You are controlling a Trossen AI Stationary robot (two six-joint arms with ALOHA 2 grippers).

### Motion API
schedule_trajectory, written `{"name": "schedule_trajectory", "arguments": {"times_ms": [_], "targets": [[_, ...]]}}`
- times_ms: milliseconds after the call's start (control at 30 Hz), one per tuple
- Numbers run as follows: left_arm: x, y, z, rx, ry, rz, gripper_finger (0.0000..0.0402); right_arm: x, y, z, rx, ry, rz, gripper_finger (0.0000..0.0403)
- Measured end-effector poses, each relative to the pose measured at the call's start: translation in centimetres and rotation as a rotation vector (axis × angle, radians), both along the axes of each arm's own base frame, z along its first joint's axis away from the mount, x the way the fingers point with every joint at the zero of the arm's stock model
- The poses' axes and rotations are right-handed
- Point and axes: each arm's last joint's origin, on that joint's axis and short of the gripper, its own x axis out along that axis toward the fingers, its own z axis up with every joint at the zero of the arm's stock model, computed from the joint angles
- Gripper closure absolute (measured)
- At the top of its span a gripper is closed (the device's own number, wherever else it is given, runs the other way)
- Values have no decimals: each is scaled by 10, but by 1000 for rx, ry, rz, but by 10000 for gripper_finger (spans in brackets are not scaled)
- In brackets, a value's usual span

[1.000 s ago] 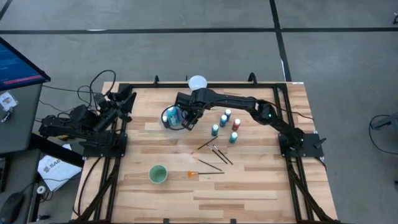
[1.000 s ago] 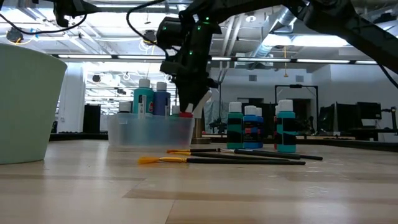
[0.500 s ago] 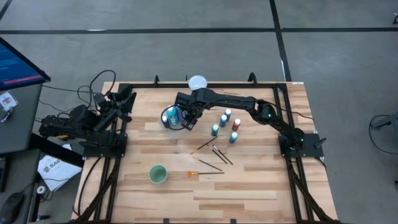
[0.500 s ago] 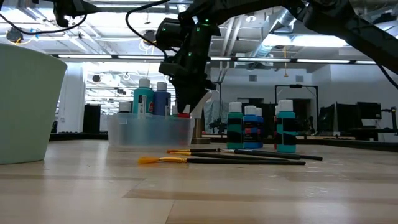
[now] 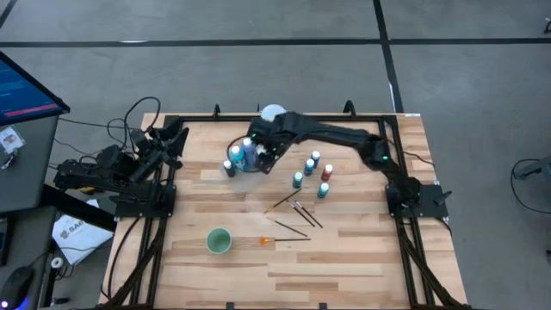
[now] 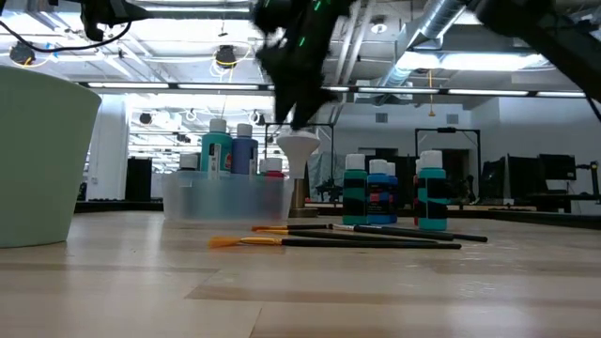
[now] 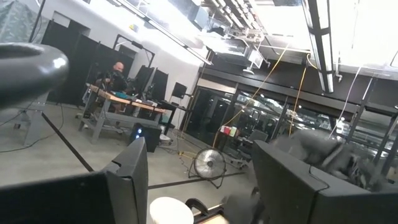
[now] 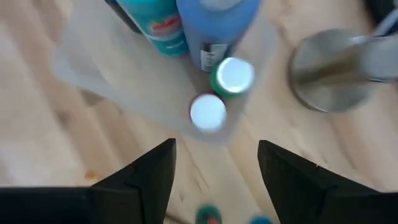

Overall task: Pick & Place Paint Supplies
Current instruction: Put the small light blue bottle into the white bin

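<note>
A clear tub [image 5: 244, 159] at the far middle of the table holds a teal bottle [image 8: 155, 22], a blue one [image 8: 214, 28], a green-labelled one [image 8: 232, 76] and a red one [image 8: 207, 113], all standing upright. My right gripper [image 8: 214, 168] hangs open above the tub [image 6: 228, 195], fingers pointing down, with nothing between them. Several more bottles [image 5: 312, 172] stand to the tub's right on the bare wood. Dark-handled brushes [image 5: 297, 208] lie nearer, one of them orange-tipped [image 5: 284, 238]. My left gripper [image 7: 199, 180] is open, drawn back at the table's left edge [image 5: 176, 133].
A white globe [image 5: 272, 112] on a grey metal stand [image 8: 329, 68] stands just behind the tub, close to my right arm. A green cup [image 5: 219, 241] sits near the front left. Bare wood lies along the near edge and at the right.
My right gripper has risen out of the tub, mostly in the last half second. The red bottle it was around stays standing in the tub.
</note>
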Motion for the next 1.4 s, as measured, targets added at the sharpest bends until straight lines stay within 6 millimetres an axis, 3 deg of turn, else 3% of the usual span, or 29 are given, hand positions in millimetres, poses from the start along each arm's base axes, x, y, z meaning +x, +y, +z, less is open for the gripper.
{"name": "schedule_trajectory", "arguments": {"times_ms": [100,300,567,700,900,1133,1400], "targets": [[0,0,0,0,-3,-7,202,-18,2,23,-25,14,-38,188],[1,-2,1,28,-10,-69,202,-49,11,50,-32,98,-95,187],[0,-2,1,35,-31,-115,202,-71,47,59,-15,163,-61,173],[-3,-3,2,46,-54,-168,202,-94,70,66,-3,164,-69,174],[-1,-6,0,36,-65,-281,198,-133,94,54,14,191,-159,177],[45,-14,-9,-36,117,-420,186,-176,120,48,70,36,-303,177],[144,-23,4,-81,549,-515,185,-220,141,64,65,-123,-393,178]]}}
